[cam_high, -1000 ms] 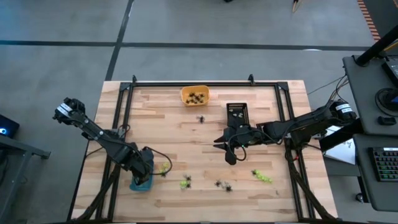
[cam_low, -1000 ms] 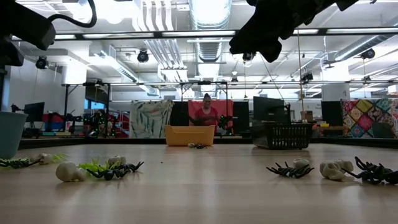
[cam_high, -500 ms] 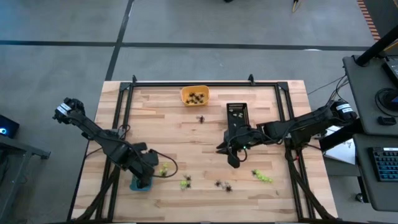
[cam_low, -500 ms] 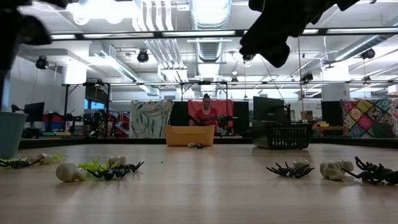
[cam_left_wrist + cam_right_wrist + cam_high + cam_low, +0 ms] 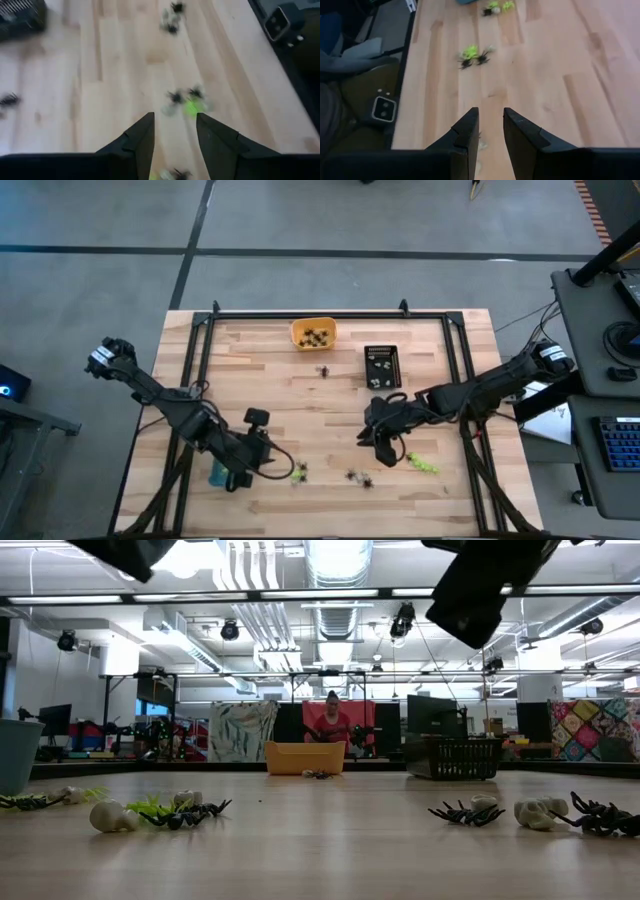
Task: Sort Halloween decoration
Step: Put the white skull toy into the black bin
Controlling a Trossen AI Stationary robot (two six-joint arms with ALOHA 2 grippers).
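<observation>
A: Both arms shifted since prev frames — left gripper (image 5: 262,448) swung off the blue tray (image 5: 216,474) toward the tabletop (image 5: 300,395) middle; right gripper (image 5: 383,442) pulled back from the black tray (image 5: 381,366) toward the near edge.

B: Fingers?

A: Left gripper parted, nothing between them in the wrist view (image 5: 173,131), hovering w/ a green-and-black clump (image 5: 187,102) ahead. Right gripper (image 5: 490,127) has a narrow gap, nothing held, bare wood under it.

B: Where's the Halloween decoration?

A: Scattered on near half of tabletop: green/black bit (image 5: 298,471) just beside left gripper, black spider pcs (image 5: 358,476) near centre, lime pcs (image 5: 421,465) just right of right gripper. One black pc (image 5: 324,370) btw the orange tray (image 5: 313,333) and black tray. Both those trays hold a few pcs.

B: Low view?

A: Whitish bits (image 5: 113,816) and spiders (image 5: 466,812) lying flat, grippers above them.
</observation>
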